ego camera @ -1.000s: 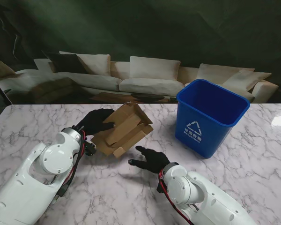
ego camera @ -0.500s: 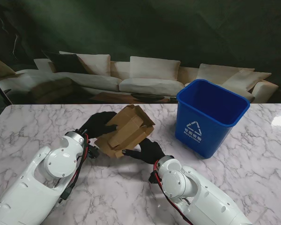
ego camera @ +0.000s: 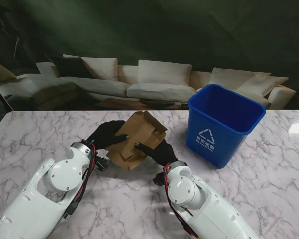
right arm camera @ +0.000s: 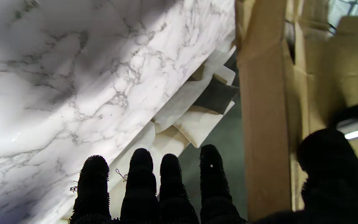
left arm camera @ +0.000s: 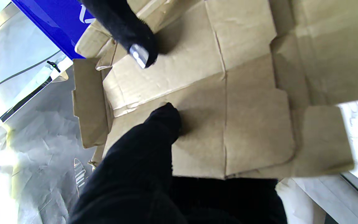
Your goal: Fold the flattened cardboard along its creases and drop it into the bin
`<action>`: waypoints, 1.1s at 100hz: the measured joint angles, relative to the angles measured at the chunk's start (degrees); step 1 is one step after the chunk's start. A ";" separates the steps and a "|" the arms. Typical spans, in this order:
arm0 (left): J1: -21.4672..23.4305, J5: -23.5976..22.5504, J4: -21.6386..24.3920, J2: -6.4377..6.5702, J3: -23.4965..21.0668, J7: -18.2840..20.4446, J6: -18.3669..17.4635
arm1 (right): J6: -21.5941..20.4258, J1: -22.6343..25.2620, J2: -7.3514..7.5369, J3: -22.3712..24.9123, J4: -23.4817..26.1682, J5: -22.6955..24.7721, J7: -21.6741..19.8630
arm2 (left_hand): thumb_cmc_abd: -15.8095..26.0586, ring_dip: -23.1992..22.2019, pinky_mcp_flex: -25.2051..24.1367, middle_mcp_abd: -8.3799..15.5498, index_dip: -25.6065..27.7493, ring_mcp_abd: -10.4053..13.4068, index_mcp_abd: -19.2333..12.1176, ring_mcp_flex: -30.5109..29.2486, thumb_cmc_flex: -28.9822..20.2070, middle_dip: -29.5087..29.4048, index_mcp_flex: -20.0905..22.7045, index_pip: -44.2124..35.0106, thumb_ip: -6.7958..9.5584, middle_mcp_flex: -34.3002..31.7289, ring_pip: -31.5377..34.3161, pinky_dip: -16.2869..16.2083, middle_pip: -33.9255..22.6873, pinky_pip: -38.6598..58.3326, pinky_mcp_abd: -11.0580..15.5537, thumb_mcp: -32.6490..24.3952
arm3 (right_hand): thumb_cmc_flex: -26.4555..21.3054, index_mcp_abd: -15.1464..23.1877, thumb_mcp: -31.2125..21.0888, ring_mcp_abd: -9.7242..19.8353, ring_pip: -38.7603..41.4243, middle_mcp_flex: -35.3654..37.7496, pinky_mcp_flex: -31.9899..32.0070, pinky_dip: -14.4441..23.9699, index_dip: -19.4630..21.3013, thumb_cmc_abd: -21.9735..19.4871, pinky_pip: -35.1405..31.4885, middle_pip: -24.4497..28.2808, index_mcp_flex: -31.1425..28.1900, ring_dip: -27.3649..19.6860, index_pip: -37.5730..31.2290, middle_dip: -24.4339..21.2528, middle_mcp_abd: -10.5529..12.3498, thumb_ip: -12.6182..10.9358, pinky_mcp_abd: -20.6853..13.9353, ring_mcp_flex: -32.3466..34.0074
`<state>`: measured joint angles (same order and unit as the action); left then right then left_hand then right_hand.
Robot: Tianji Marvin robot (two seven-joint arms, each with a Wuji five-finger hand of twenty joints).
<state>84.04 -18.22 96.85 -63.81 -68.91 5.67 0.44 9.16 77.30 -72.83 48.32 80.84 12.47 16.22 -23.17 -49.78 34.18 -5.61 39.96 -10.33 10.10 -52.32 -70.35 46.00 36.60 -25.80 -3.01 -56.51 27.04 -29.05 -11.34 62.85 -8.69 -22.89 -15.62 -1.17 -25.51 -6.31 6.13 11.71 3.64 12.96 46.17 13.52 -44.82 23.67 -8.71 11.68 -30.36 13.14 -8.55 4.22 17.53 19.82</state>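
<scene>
The brown cardboard (ego camera: 139, 138), partly folded with its flaps sticking up, is held tilted just above the marble table (ego camera: 50, 129), left of the blue bin (ego camera: 224, 122). My left hand (ego camera: 107, 134) is shut on the cardboard's left edge, and a fingertip (left arm camera: 163, 121) presses its panel (left arm camera: 247, 109). My right hand (ego camera: 157, 152) holds the side nearer to me. Its thumb (left arm camera: 129, 34) lies on the top face. In the right wrist view the cardboard (right arm camera: 266, 124) runs between the thumb (right arm camera: 331, 161) and the straight fingers (right arm camera: 169, 186).
The bin stands open-topped at the right of the table, about a hand's width from the cardboard, and its blue wall (left arm camera: 51, 25) shows in the left wrist view. A pale sofa (ego camera: 159, 82) lies beyond the table's far edge. Bare marble (right arm camera: 73, 77) lies under my right hand.
My right hand has moved from the table, up and away from me, onto the cardboard's near side. The left hand has shifted slightly right with the cardboard, which is folded tighter.
</scene>
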 measured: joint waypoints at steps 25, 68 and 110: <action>-1.01 -0.45 -1.15 -0.09 0.87 -0.73 0.97 | -4.51 1.71 -0.43 1.45 1.21 -3.25 2.54 | 0.00 0.01 -0.94 0.00 0.00 -0.03 0.09 0.68 0.16 0.62 -0.12 -0.31 -0.60 0.00 0.01 0.82 -0.68 -1.75 -0.01 0.89 | -21.42 13.96 14.64 1.58 4.31 7.94 -0.88 -1.08 -5.91 0.45 -0.93 11.89 -7.06 0.00 -25.52 5.15 6.57 0.01 -0.18 1.84; -2.36 -2.06 -3.53 -0.15 1.66 -0.60 2.06 | -5.59 2.76 0.31 1.49 3.48 -0.57 2.19 | 0.95 3.88 -3.62 -0.15 -2.21 -0.48 0.40 3.49 1.90 -0.62 -1.54 1.15 -2.43 2.46 -0.05 0.84 -1.19 -2.32 -0.03 4.54 | -24.38 8.32 -3.09 4.88 23.21 48.14 -23.89 7.54 -20.28 5.12 -20.04 21.12 -20.77 11.43 -27.82 13.66 9.99 7.33 -0.96 34.13; 0.27 -2.74 -2.99 -0.69 -0.44 -3.51 1.60 | -9.32 2.44 0.13 0.91 3.00 4.48 5.16 | 12.21 19.73 -24.93 -7.80 -10.66 -7.73 2.86 24.46 5.06 -25.44 -7.28 14.93 2.39 25.97 -10.65 1.50 1.90 -17.10 -7.05 23.66 | -27.69 5.72 -9.44 3.45 30.88 54.43 -39.06 15.30 -22.82 7.20 -28.05 25.18 -25.07 17.15 -26.80 18.16 8.32 7.89 -4.51 45.57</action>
<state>84.32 -20.96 93.86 -64.50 -69.35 2.16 2.04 -0.17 79.73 -72.69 49.22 83.84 16.95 21.38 -10.96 -30.05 9.25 -13.41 29.29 -18.06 12.96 -27.85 -65.29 20.56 29.31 -10.87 -0.62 -30.55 16.39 -27.55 -9.45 45.75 -15.75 0.76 -43.31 4.55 -34.95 -2.86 37.01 66.14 -35.43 28.26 23.35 20.73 -72.87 48.85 -33.77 28.82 -57.16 31.30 -0.23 12.10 13.02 65.39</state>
